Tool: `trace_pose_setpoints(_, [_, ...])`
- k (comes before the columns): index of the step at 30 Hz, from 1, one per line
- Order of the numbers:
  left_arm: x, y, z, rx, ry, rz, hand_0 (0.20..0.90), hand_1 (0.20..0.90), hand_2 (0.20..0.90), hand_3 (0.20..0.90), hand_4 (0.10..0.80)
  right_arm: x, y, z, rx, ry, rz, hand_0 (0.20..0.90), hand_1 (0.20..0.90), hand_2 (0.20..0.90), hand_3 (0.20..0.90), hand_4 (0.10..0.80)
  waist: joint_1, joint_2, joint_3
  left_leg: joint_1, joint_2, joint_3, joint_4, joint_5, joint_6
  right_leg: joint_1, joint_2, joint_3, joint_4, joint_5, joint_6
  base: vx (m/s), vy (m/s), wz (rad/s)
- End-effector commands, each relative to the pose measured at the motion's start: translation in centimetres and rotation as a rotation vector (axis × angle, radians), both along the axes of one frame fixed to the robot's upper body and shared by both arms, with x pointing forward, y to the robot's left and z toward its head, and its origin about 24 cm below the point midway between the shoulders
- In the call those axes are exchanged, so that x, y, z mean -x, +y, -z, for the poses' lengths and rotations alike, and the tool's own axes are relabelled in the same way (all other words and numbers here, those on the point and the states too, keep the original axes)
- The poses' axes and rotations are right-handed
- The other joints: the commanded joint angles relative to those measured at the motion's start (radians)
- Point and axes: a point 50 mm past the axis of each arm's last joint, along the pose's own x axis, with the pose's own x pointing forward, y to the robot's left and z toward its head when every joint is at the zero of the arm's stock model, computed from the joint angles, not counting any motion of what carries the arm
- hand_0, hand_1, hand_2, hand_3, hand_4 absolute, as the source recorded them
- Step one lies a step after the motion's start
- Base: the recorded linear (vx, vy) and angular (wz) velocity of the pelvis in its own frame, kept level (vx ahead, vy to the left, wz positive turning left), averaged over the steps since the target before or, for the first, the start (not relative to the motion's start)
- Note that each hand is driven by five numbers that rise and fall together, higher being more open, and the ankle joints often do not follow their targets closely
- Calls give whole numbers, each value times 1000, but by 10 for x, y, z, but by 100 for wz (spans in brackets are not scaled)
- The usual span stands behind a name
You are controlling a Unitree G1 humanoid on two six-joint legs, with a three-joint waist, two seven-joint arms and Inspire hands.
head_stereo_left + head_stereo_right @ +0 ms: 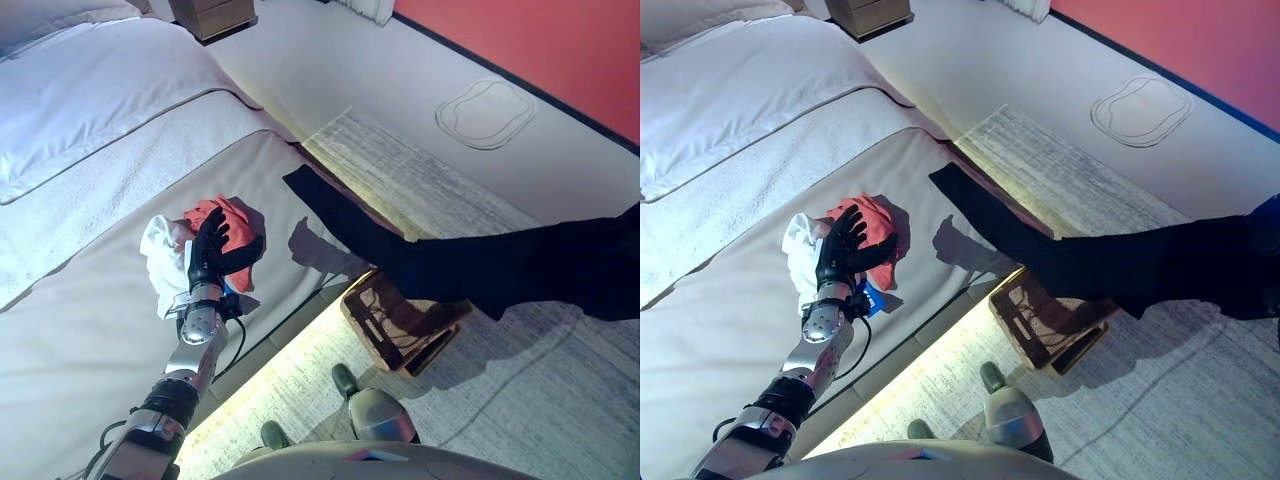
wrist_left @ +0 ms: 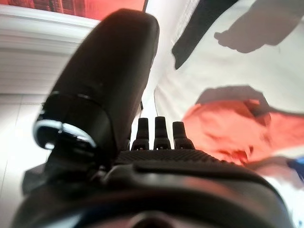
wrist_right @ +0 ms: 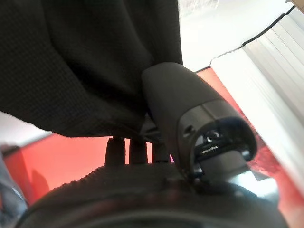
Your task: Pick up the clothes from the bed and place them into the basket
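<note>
Black cloth garment (image 1: 470, 265) hangs from my right robot hand (image 3: 142, 152), its fingers pinching it, stretched over the brown wooden basket (image 1: 400, 325) at four o'clock. Left robot hand (image 1: 212, 250), fingers spread, hovers over red and white clothes (image 1: 190, 235) left on the white bed (image 1: 80, 330).

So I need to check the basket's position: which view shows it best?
The right eye view: the basket sits on the rug beside the bed, tilted, partly under the black garment the right hand holds. The left eye view shows much the same. Neither wrist view shows it.
</note>
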Motion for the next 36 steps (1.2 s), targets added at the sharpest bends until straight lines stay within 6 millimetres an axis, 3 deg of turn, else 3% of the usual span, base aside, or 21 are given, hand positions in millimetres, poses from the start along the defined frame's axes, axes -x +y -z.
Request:
trace_pose_setpoints(1, [-18, 11, -29, -82, -149, -13, 900, 900, 900, 900, 800, -14, 0, -43, 70, -130, -54, 300, 300, 300, 200, 100, 31, -30, -86, -34, 51, -34, 25, -71, -1, -54, -19, -22, 71, -16, 31, -2, -9, -10])
trace_pose_setpoints(10, [-23, -7, -29, -76, -147, 47, 900, 900, 900, 900, 800, -46, 44, 39, -84, 93, -166, 300, 300, 300, 200, 100, 75, -16, -76, -27, 49, -49, 29, -73, -2, -46, -28, -50, 65, -11, 27, -9, -9, 0])
trace_pose_setpoints(15, [-26, -20, -30, -69, -151, 98, 900, 900, 900, 900, 800, -63, 63, 68, -97, 120, -141, 300, 300, 300, 200, 100, 112, -3, -73, -25, 45, -71, 31, -77, -3, -34, -37, -71, 60, -13, 24, -15, -20, 6])
trace_pose_setpoints(25, [-30, -33, -31, -46, -157, 161, 900, 900, 900, 900, 800, -78, 69, 89, -44, 137, -48, 300, 300, 300, 200, 100, 168, 20, -77, -31, 39, -112, 32, -77, -3, -17, -49, -105, 53, -20, 24, -11, -13, 16])
trace_pose_setpoints(27, [-31, -33, -30, -43, -155, 166, 900, 900, 900, 900, 800, -78, 69, 91, -34, 140, -28, 425, 425, 425, 345, 245, 174, 23, -76, -32, 38, -118, 32, -76, -3, -14, -51, -110, 53, -22, 24, -10, -12, 8])
trace_pose_setpoints(28, [-32, -34, -31, -42, -157, 171, 900, 900, 900, 900, 800, -77, 67, 94, -26, 141, 2, 900, 900, 900, 900, 800, 182, 26, -75, -35, 38, -126, 32, -75, -3, -13, -53, -114, 54, -23, 23, -22, -14, 9])
trace_pose_setpoints(36, [-33, -34, -35, -31, -176, 173, 900, 900, 900, 900, 800, -73, 62, 96, -29, 151, 44, 900, 900, 900, 900, 800, 190, 30, -68, -45, 36, -145, 29, -69, -4, -14, -57, -117, 52, -24, 24, -14, -1, 8])
